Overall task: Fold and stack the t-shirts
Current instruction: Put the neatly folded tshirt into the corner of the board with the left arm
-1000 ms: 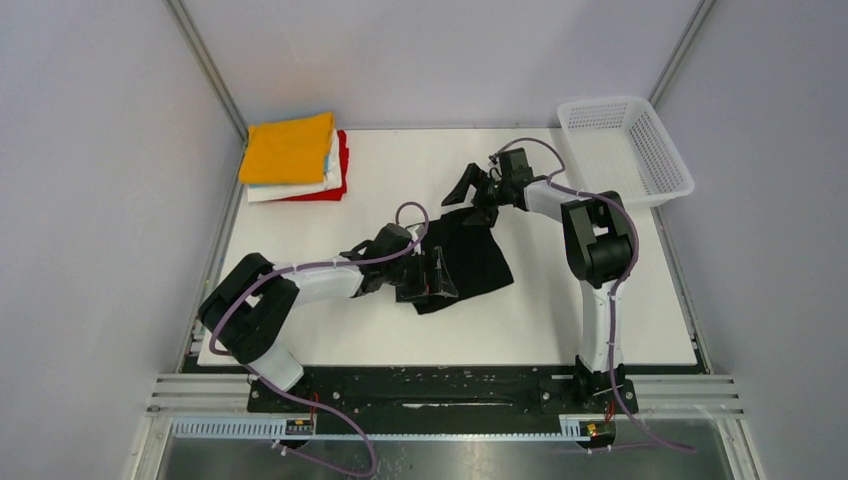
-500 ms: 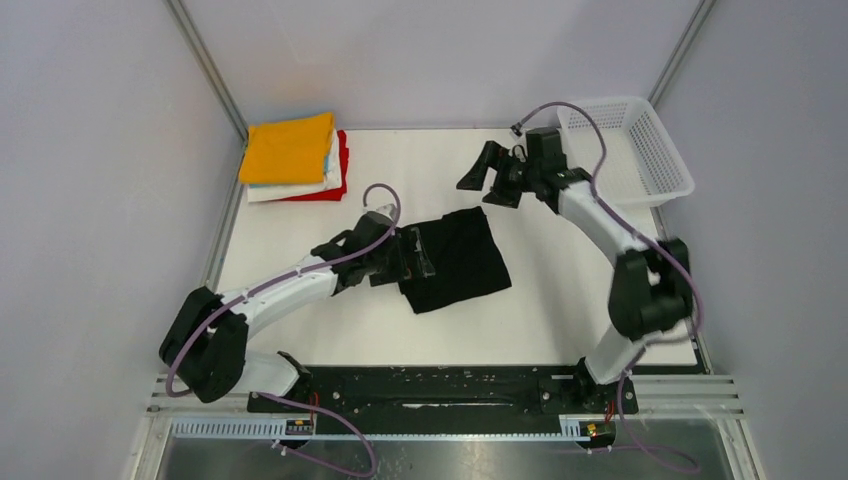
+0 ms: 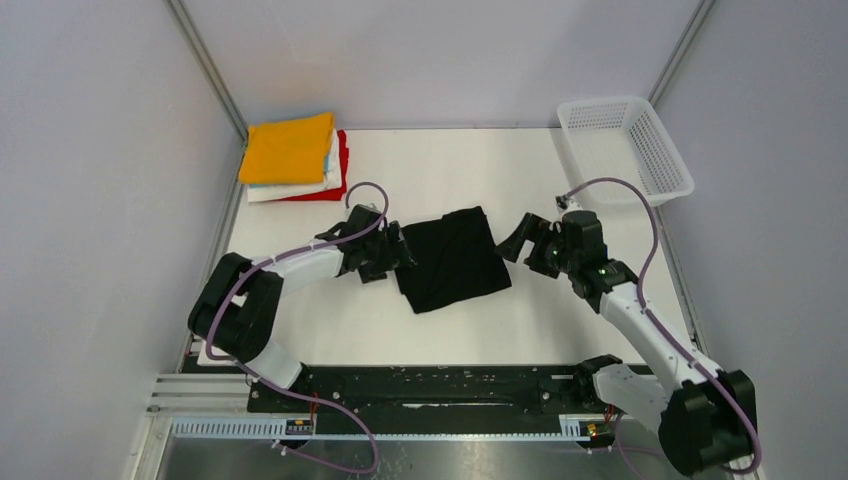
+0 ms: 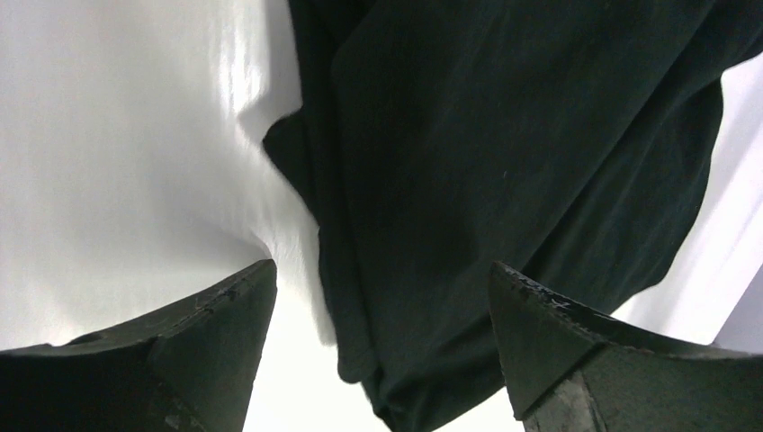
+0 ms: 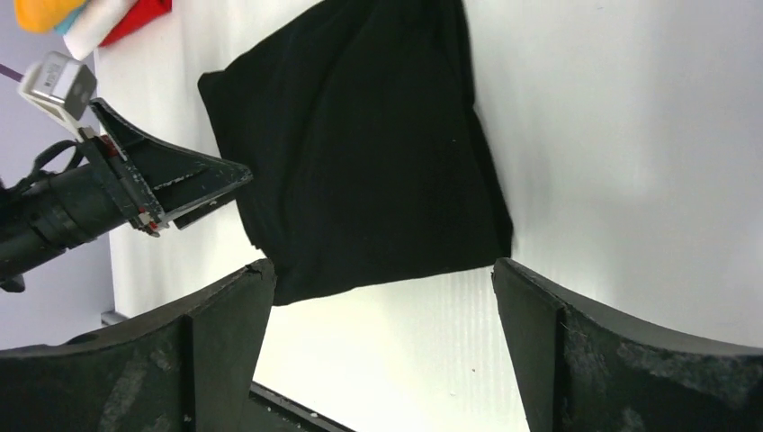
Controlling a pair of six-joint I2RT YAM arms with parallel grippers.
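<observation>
The black t-shirt lies folded in a rough square at the table's middle. My left gripper is open and empty at its left edge, with the cloth's edge between and beyond the fingers. My right gripper is open and empty just right of the shirt, most of which shows in the right wrist view. A stack of folded shirts, orange-yellow on top with light blue, white and red under it, sits at the far left corner.
A white mesh basket stands at the far right corner, partly off the white table. The left gripper and a corner of the stack show in the right wrist view.
The right gripper left the shirt's far edge, then rose and moved to the shirt's right side. The left gripper drew back from the shirt's near-left part to its left edge.
</observation>
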